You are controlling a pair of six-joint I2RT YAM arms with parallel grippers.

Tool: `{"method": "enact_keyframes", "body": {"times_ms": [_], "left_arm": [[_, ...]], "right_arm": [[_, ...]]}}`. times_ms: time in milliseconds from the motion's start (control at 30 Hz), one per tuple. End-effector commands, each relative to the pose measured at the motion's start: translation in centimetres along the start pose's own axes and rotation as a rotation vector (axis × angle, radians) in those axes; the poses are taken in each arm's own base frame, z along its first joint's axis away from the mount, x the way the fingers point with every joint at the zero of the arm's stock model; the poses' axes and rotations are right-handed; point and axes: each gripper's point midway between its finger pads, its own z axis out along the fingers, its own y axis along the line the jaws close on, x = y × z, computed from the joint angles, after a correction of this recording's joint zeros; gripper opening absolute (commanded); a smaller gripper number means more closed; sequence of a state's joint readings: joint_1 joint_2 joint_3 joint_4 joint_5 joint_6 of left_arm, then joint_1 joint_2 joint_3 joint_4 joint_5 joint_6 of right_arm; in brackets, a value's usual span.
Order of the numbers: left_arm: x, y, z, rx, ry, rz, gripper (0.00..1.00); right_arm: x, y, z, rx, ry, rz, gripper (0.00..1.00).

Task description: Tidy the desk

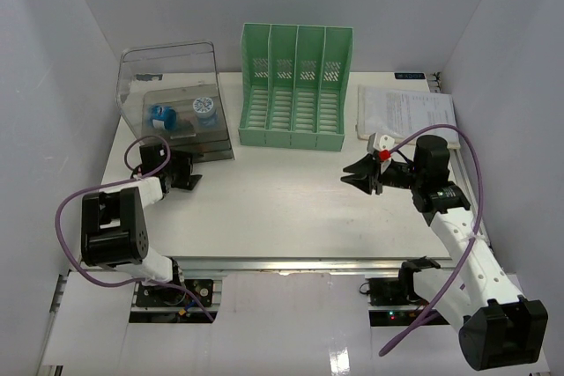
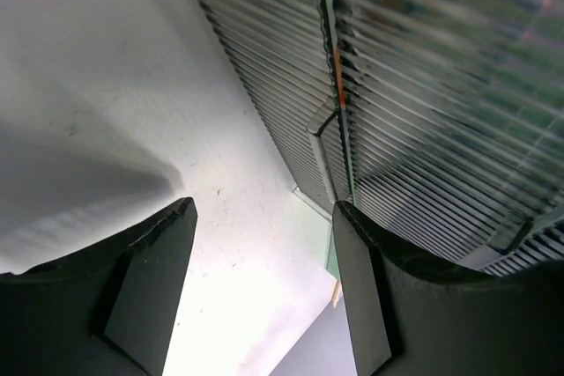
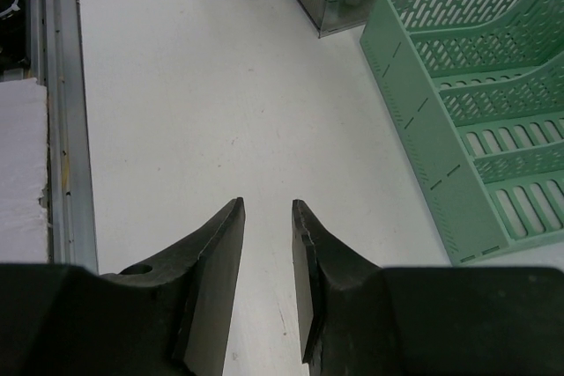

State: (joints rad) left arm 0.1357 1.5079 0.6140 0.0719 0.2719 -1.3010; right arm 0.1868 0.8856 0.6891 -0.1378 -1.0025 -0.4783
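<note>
The desk [image 1: 282, 209] is a white tabletop with a silver rail [image 1: 291, 263] along its near edge. My left gripper [image 1: 182, 170] is open and empty, low at the front of the clear plastic drawer box [image 1: 176, 99]. In the left wrist view the gripper [image 2: 264, 217] has its right finger beside the box's ribbed wall [image 2: 423, 85]. My right gripper [image 1: 361, 175] hovers over the desk right of centre, open and empty. In the right wrist view the gripper [image 3: 267, 209] shows a narrow gap with bare desk [image 3: 203, 85] below.
A green slotted file rack [image 1: 295, 85] stands at the back centre, also in the right wrist view [image 3: 476, 85]. A stack of papers [image 1: 405, 112] lies at the back right. Two blue items [image 1: 162, 116] sit inside the drawer box.
</note>
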Motion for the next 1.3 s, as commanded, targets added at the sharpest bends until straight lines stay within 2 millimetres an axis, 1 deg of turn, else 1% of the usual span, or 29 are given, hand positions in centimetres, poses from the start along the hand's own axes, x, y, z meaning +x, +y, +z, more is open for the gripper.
{"method": "enact_keyframes", "body": {"times_ms": [0, 67, 100, 133, 200, 233, 267, 300, 333, 400, 433, 467, 500, 567, 633, 700, 800, 867, 900, 967, 1067, 1133, 1267], "left_arm": [[0.3, -2.8, -0.3, 0.115, 0.037, 0.072, 0.74], [0.9, -2.3, -0.8, 0.134, 0.051, 0.091, 0.74], [1.2, -2.4, -1.3, 0.155, 0.057, 0.115, 0.74], [1.5, -2.7, -2.0, 0.183, 0.06, 0.146, 0.74], [2.4, -2.4, -3.2, 0.223, 0.082, 0.209, 0.74], [3.0, -2.4, -4.1, 0.255, 0.09, 0.255, 0.74], [3.4, -2.5, -5.1, 0.292, 0.091, 0.317, 0.74], [4.2, -2.6, -6.0, 0.332, 0.108, 0.387, 0.75], [4.7, -2.9, -7.1, 0.374, 0.115, 0.439, 0.75], [6.0, -3.8, -9.9, 0.476, 0.117, 0.545, 0.77], [6.6, -4.3, -11.3, 0.525, 0.119, 0.599, 0.79], [7.2, -4.8, -12.7, 0.57, 0.122, 0.654, 0.84], [7.7, -5.4, -14.2, 0.614, 0.115, 0.717, 0.86], [8.6, -6.0, -17.0, 0.691, 0.094, 0.835, 0.89], [9.1, -7.1, -19.3, 0.765, 0.046, 0.941, 0.91], [9.8, -7.4, -21.7, 0.801, 0.022, 1.009, 0.98], [10.7, -7.0, -22.6, 0.822, 0.055, 1.054, 0.98], [11.1, -7.0, -23.4, 0.855, 0.053, 1.083, 0.98], [11.3, -7.0, -23.6, 0.866, 0.049, 1.096, 0.98], [11.3, -6.7, -23.8, 0.868, 0.042, 1.116, 0.98], [11.4, -6.4, -23.8, 0.866, 0.039, 1.141, 0.98], [11.7, -6.3, -24.0, 0.877, 0.043, 1.156, 0.98], [11.9, -6.2, -24.2, 0.888, 0.044, 1.167, 0.98]], "right_arm": [[-0.2, -0.4, -0.4, 0.006, -0.022, -0.011, 0.35], [0.1, -0.6, -0.6, 0.009, -0.02, 0.0, 0.36], [0.2, -0.8, -0.7, 0.011, -0.018, 0.004, 0.38], [0.3, -0.8, -0.7, 0.013, -0.015, 0.007, 0.42], [0.6, -1.2, -1.1, 0.027, -0.009, 0.016, 0.47], [0.8, -1.4, -1.3, 0.037, -0.004, 0.019, 0.52], [0.9, -1.7, -1.5, 0.05, 0.003, 0.022, 0.62], [1.1, -1.9, -1.7, 0.061, 0.01, 0.026, 0.75], [1.4, -2.2, -1.8, 0.076, 0.023, 0.029, 0.83], [2.2, -2.6, -2.2, 0.11, 0.058, 0.028, 0.95], [2.6, -2.8, -2.4, 0.129, 0.075, 0.03, 0.95], [3.0, -2.9, -2.6, 0.151, 0.091, 0.036, 0.91], [3.4, -3.1, -2.9, 0.173, 0.106, 0.046, 0.9], [4.0, -3.7, -3.4, 0.231, 0.135, 0.071, 0.9], [4.6, -4.6, -4.2, 0.311, 0.172, 0.1, 0.9], [5.1, -5.6, -5.1, 0.406, 0.199, 0.182, 0.9], [5.7, -6.8, -6.8, 0.55, 0.246, 0.236, 0.9], [5.8, -7.3, -7.7, 0.61, 0.272, 0.237, 0.9], [5.6, -7.2, -8.1, 0.63, 0.277, 0.235, 0.9], [5.3, -7.4, -9.1, 0.697, 0.286, 0.23, 0.9], [5.3, -7.7, -10.2, 0.786, 0.275, 0.259, 0.9], [5.9, -7.7, -10.8, 0.842, 0.276, 0.304, 0.9], [7.6, -7.5, -11.2, 0.883, 0.302, 0.346, 0.9]]}}
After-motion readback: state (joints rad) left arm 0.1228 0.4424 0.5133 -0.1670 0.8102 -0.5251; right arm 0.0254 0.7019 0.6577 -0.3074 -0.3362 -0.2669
